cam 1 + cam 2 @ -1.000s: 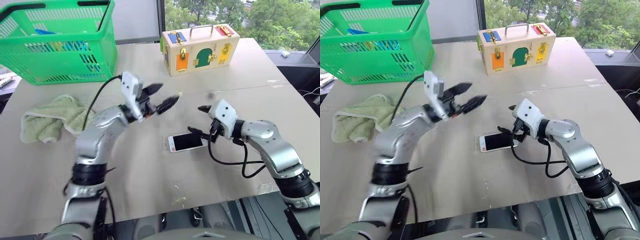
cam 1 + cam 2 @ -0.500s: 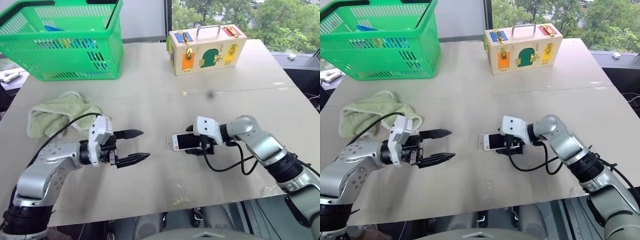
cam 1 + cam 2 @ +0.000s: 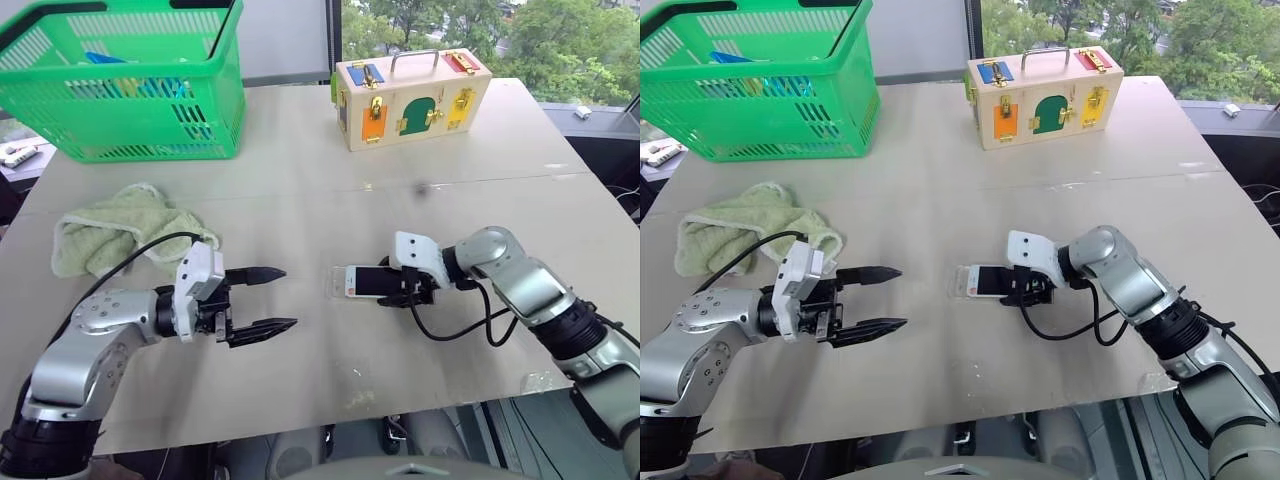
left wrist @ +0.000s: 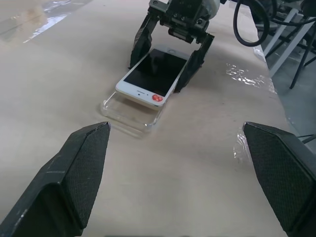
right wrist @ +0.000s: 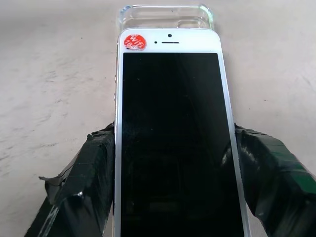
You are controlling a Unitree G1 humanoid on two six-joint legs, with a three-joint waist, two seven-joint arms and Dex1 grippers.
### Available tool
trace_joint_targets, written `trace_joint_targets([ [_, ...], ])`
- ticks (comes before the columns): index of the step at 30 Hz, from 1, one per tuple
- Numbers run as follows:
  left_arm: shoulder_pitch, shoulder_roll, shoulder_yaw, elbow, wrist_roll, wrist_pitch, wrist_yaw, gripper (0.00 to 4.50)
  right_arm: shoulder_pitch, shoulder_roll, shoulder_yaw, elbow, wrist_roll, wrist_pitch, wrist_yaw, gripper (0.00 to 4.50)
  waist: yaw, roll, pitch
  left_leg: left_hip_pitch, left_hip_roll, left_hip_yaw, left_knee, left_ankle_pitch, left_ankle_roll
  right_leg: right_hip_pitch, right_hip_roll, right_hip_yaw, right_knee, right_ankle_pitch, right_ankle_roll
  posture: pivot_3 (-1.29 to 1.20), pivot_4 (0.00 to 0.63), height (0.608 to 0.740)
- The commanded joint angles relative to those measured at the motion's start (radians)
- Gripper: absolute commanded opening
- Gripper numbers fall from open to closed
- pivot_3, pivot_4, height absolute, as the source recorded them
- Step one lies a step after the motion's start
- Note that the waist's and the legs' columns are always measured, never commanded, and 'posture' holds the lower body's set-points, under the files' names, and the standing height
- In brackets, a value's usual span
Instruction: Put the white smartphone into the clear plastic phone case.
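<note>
Tabletop (image 3: 300,200): white smartphone (image 4: 150,76) overlapping clear plastic phone case (image 4: 129,112)

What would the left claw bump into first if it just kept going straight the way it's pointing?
Most likely the clear plastic phone case, whose near end lies ahead of the open left gripper, with the white smartphone just behind. Depth is hard to judge.

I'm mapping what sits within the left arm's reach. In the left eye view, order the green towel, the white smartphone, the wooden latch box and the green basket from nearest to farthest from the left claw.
1. Green towel, just beyond the left claw, to its left.
2. White smartphone, to its right, between the right claw's fingers.
3. and 4. Green basket, far left corner, and wooden latch box, far right side: too close to call.
</note>
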Motion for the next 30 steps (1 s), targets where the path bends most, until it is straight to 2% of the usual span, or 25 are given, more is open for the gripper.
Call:
trace_joint_targets([
  [1,-0.017,-0.004,-0.006,-0.002,0.0,-0.021,-0.011,4.5,0.0,-0.019,-0.055,-0.079,0.026,0.03,0.001,3.02,0.0,0.0,0.0,0.0,0.0,0.0,0.0,0.0,0.0,0.0,0.0,0.0,0.0,0.0,0.0,0.0,0.15,0.74],
  [9,-0.024,-0.009,-0.031,0.002,0.018,-0.03,-0.005,4.5,-0.012,-0.007,-0.068,-0.075,0.022,0.06,-0.046,3.02,-0.004,0.0,0.0,0.0,0.0,0.0,0.0,0.0,0.0,0.0,0.0,0.0,0.0,0.0,0.0,0.0,0.15,0.74],
  [16,-0.007,-0.007,-0.041,-0.011,0.04,-0.036,0.003,4.5,-0.043,-0.066,0.04,-0.116,-0.068,0.082,-0.009,3.02,-0.006,0.0,0.0,0.0,0.0,0.001,0.0,0.0,0.0,0.0,0.0,-0.001,0.0,0.0,0.0,0.0,0.15,0.74],
  [21,-0.001,-0.005,-0.036,-0.012,0.043,-0.037,0.004,4.5,-0.064,-0.06,0.077,-0.186,-0.079,0.176,-0.005,3.02,-0.005,0.001,0.0,0.0,0.001,0.0,-0.001,0.0,0.0,-0.001,0.0,0.0,0.0,0.0,0.0,0.0,0.15,0.74],
  [30,-0.021,-0.011,-0.054,-0.004,0.054,-0.036,0.005,4.5,-0.091,-0.061,0.124,-0.21,-0.103,0.231,0.005,3.02,-0.006,0.001,0.0,0.0,0.001,0.0,-0.001,0.0,0.0,-0.001,0.0,-0.001,0.0,0.0,0.0,0.0,0.15,0.74],
])
